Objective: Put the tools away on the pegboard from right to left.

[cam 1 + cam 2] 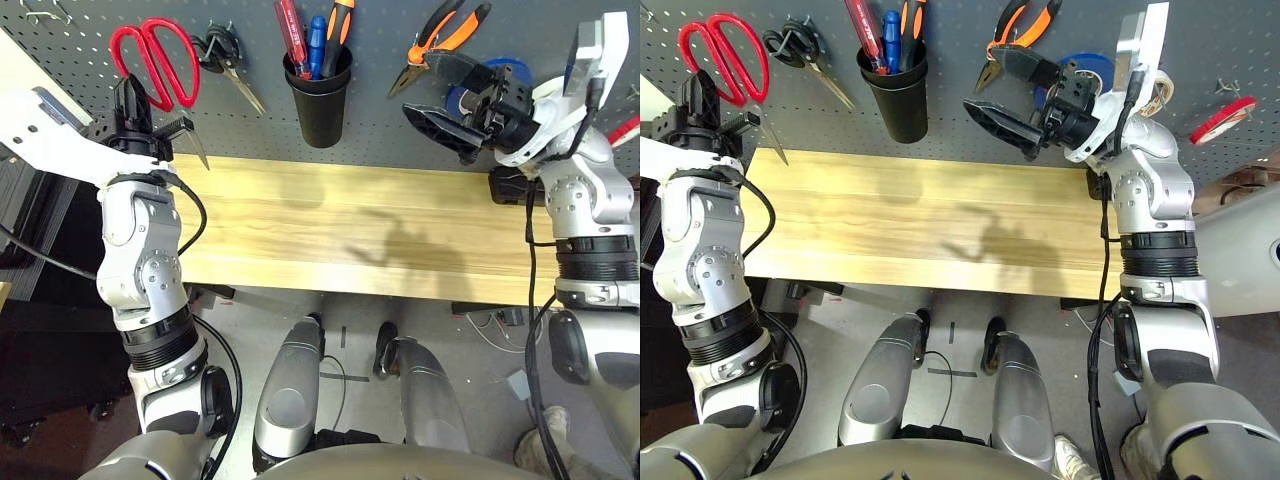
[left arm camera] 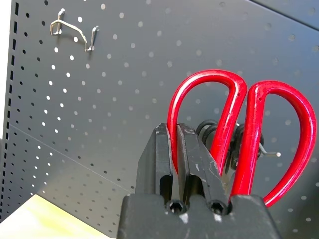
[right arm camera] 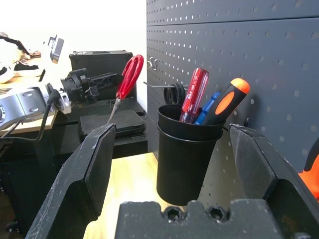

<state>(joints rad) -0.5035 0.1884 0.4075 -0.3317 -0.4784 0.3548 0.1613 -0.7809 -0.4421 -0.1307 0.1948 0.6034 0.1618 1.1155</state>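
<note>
My left gripper [image 1: 130, 100] is shut on one handle loop of the red-handled scissors [image 1: 155, 58], holding them up at the left part of the pegboard [image 1: 380, 130] with the steel blades pointing down. The wrist view shows my fingers [image 2: 164, 149] clamped on the left loop of the scissors [image 2: 259, 129]. My right gripper [image 1: 440, 95] hangs open and holds nothing, in front of the board at the right. The orange-and-black pliers [image 1: 445, 40] hang above it. The red-handled screwdriver [image 1: 292, 35] stands in the black cup [image 1: 318, 95]. A thin red tape ring [image 1: 1223, 120] hangs far right.
Black-handled scissors [image 1: 225, 55] hang just right of the red ones. An empty metal hook [image 2: 75, 30] sits further left on the board. Blue tape [image 1: 1085, 65] and white tape [image 1: 1160, 90] hang behind my right wrist. The wooden table [image 1: 350, 230] lies below the board.
</note>
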